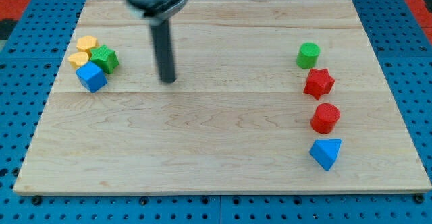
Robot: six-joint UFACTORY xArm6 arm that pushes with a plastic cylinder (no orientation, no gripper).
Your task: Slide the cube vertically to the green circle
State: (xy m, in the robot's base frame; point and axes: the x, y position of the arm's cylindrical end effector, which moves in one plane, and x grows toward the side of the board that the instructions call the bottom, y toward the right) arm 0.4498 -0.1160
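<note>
hovering my tip (169,80) right of the blue cube (91,77), no gripper to judge; green circle (308,55) is sitting far right.

1. Bright, even light from overhead; the wooden board (216,129) shows no harsh glare.
2. The rod (164,48) is softly blurred, its top more so.
3. Blocks cast only short, faint shadows.
4. Edges look slightly soft, low resolution.
</note>
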